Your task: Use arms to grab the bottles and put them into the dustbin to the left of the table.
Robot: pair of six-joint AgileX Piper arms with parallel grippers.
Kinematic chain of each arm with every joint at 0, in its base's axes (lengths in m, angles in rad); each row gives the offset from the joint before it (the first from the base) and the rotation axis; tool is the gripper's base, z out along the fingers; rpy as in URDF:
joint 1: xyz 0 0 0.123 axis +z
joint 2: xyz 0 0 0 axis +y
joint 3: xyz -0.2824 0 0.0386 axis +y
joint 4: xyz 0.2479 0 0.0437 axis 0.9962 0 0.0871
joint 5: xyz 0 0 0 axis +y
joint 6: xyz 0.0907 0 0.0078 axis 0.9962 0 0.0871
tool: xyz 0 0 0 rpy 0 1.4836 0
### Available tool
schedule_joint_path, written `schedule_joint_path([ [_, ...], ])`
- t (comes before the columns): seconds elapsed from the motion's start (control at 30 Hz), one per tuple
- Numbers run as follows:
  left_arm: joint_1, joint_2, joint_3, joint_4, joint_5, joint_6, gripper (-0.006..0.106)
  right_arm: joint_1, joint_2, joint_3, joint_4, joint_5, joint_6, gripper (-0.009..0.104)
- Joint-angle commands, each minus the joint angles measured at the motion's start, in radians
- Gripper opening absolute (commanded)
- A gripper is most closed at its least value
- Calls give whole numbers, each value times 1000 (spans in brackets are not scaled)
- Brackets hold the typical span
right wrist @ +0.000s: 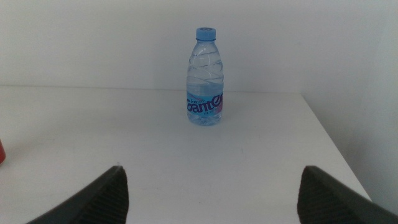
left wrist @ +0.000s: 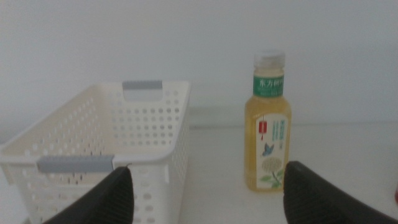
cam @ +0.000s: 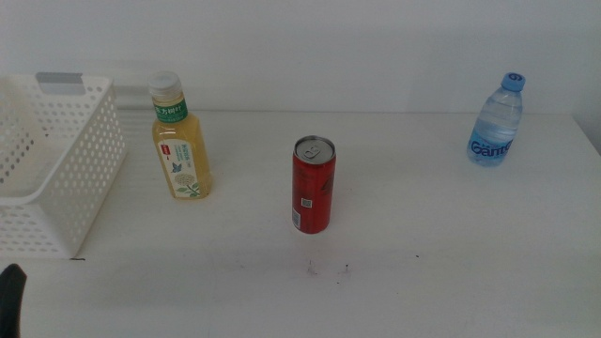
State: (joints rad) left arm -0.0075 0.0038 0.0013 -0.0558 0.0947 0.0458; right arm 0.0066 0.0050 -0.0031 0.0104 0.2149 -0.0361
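A yellow tea bottle [cam: 180, 137] with a green label and white cap stands upright just right of the white dustbin [cam: 56, 160]. A red can [cam: 313, 185] stands at mid-table. A clear blue-capped water bottle [cam: 496, 120] stands at the far right. My left gripper [left wrist: 205, 193] is open with nothing between its jaws, facing the dustbin [left wrist: 99, 149] and the tea bottle [left wrist: 268, 124] from a distance; only a dark tip [cam: 11, 299] of it shows in the middle view. My right gripper [right wrist: 211, 196] is open and empty, well short of the water bottle [right wrist: 205, 78].
The white table [cam: 423, 244] has small dark specks in front of the can. Its right edge [right wrist: 336, 146] runs close beside the water bottle. A plain white wall stands behind the table.
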Motion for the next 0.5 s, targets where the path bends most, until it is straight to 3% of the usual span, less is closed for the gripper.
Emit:
schedule_joint_path([
  [0.0,-10,-4,-1,-4,-42,-10,78,-7,-5,3,-10,-12,-6,72],
  [0.17,-119,204,-1,-4,-327,-10,78,-7,-5,3,-10,-12,-6,72],
  [0.3,-300,511,-1,-16,-622,-10,78,-7,-5,3,-10,-12,-6,72],
  [0.47,-564,914,-1,-123,-976,-10,79,-7,-5,3,-10,-12,-6,72],
])
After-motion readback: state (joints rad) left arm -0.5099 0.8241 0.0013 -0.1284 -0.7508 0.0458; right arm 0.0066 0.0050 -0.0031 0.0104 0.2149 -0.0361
